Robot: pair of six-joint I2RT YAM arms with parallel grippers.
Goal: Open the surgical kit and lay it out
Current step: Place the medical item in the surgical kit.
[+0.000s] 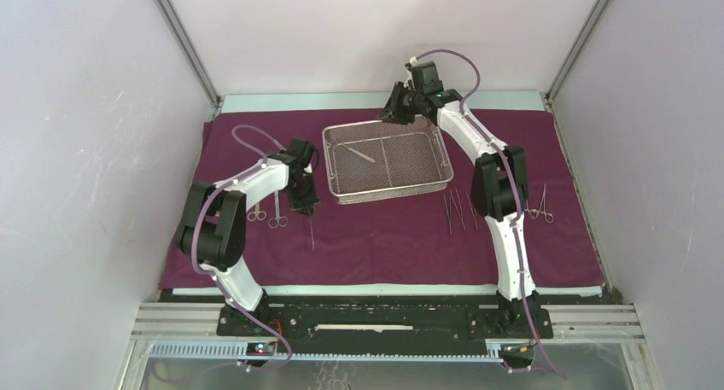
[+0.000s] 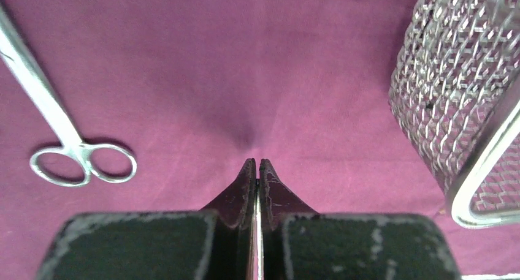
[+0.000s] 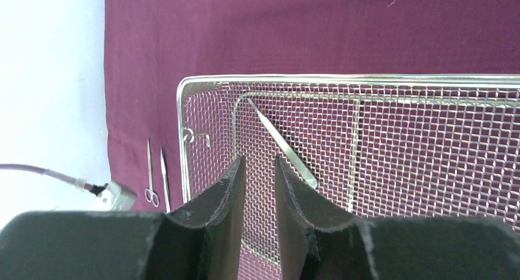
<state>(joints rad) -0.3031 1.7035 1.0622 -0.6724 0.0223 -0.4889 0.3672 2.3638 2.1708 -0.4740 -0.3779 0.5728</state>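
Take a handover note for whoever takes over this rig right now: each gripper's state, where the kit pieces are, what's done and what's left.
Left gripper: shut, tips held above the cloth left of the tray; cannot tell if it pinches anything.
Right gripper: open, empty, above the tray's far side.
Done: cloth spread flat with the tray on it. On the cloth lie the left ring-handled pair, the right ring-handled pair and three thin instruments beside the right arm.
Left: one slim instrument lies in the tray, just ahead of the right gripper; likely lift it out next.
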